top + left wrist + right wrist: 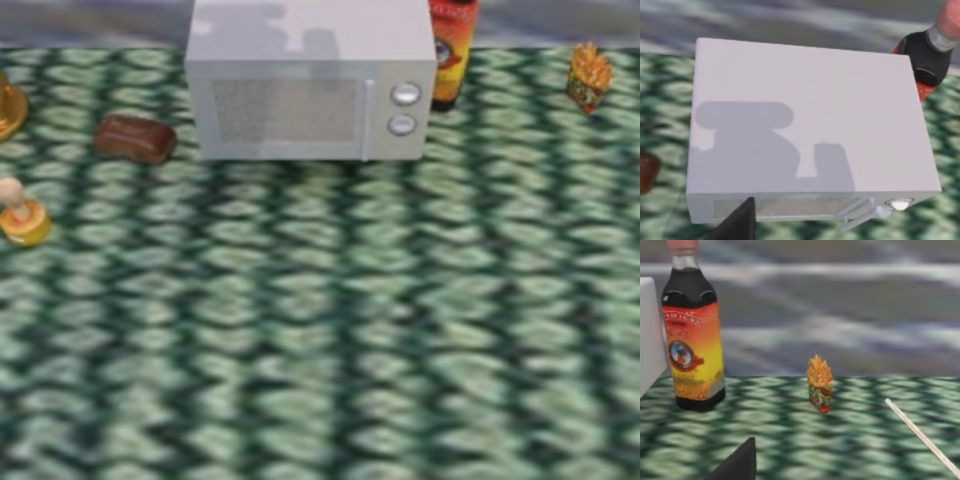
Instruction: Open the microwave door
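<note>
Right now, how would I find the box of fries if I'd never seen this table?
Find the big grey microwave at the table's far edge. To its right stands a dark sauce bottle, and farther right sits the fries box. It is the only small thing with yellow sticks poking out of its top.

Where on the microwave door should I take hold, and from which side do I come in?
Grip the slim vertical handle strip on the microwave door, at the edge next to the two knobs. Come in from the front, over bare table, fingers either side of the strip. The door sits shut and flush, so the strip looks like the only raised part; the hinge is probably on the opposite edge.
</note>
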Available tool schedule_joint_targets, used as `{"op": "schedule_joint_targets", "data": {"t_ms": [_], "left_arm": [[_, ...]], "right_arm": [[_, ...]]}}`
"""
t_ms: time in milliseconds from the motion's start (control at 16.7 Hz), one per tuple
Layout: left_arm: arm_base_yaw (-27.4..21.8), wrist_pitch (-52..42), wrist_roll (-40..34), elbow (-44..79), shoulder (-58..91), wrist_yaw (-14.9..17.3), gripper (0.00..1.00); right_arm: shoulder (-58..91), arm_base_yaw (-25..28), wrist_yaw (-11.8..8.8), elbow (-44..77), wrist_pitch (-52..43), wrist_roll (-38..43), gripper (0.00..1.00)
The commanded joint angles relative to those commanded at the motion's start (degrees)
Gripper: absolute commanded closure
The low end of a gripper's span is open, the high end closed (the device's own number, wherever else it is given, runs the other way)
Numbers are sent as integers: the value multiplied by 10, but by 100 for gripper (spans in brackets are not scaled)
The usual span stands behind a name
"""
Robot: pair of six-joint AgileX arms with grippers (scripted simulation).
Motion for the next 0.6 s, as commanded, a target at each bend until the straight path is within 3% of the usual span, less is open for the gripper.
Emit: {"op": "schedule_joint_targets", "data": {"t_ms": [300, 600], "left_arm": [[-53, -116, -67, 216, 229, -38, 0], [-80, -192, -103, 313, 363, -64, 0]], "right_arm": [[0, 0, 0, 0, 0, 0, 0], [0, 0, 0, 0, 0, 0, 0]]}}
